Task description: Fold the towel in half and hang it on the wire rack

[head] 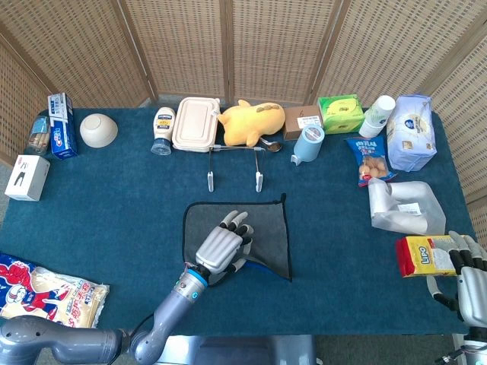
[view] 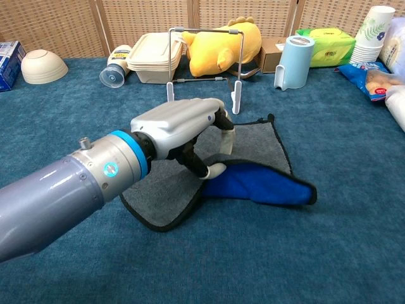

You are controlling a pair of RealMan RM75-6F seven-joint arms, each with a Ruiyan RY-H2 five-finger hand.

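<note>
Left robot hand (view: pixel 190 130) pinching towel (view: pixel 253 180) edge; teal carpeted table (head: pixel 114 198), wicker screen (head: pixel 228 46) behind.

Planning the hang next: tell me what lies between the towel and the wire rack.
Nothing visible does. Only bare blue tabletop separates the towel, whose near edge the left hand grips, from the wire rack standing just behind it.
</note>
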